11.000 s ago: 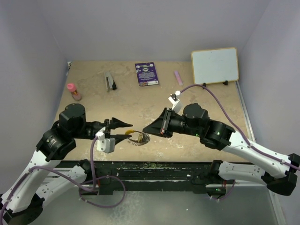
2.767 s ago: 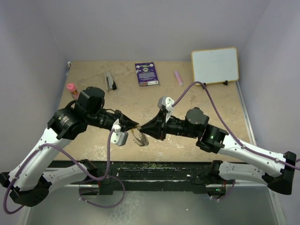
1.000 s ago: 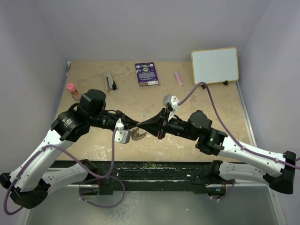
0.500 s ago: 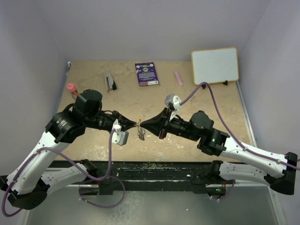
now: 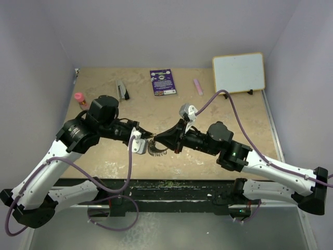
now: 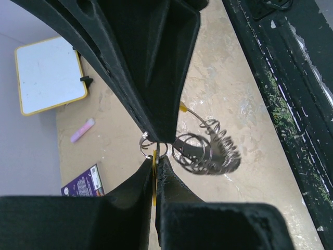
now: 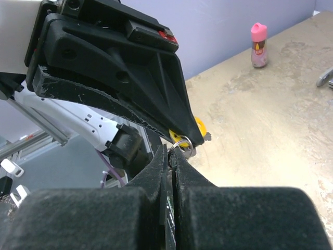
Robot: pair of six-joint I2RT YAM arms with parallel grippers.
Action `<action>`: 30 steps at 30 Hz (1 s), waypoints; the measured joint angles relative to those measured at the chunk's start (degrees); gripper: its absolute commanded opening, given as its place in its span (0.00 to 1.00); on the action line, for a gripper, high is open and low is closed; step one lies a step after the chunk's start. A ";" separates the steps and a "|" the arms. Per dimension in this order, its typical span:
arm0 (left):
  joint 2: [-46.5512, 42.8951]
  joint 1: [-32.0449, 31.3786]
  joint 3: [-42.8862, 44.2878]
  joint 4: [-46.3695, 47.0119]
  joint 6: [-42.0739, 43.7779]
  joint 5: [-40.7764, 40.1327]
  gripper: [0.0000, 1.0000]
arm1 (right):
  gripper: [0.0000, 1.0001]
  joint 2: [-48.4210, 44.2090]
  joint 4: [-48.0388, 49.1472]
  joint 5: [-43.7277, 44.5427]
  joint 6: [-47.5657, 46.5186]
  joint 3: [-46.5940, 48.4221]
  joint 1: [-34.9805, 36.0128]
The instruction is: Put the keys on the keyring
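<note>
clamps a key (image 7: 199,126) in l gripper (image 5: 146,136), tip-to-tip w/ r gripper (image 7: 169,150) over table (image 5: 156,112) centre. pinches r shut, seemingly on the keyring (image 6: 208,152), w/ its coil just below both tips.

Top cam looks down from behind my arms; left wrist cam close on right gripper (image 6: 156,140), right on left gripper (image 7: 199,137).

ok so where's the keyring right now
In the top view the keyring is at the table's front centre, just below the meeting left pincer and right pincer tips.
</note>
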 measured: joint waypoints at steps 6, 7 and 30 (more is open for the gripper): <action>2.47 0.00 1.18 1.77 -0.92 -1.51 0.03 | 0.00 0.59 -1.49 1.16 0.02 -0.02 0.09; 2.73 -0.02 1.68 1.57 -0.85 -1.66 0.03 | 0.04 0.15 -1.33 1.62 0.04 -0.39 0.09; 12.90 -0.04 -15.30 22.01 16.94 -17.94 0.03 | 1.00 -8.52 -41.03 44.37 29.33 -4.72 0.66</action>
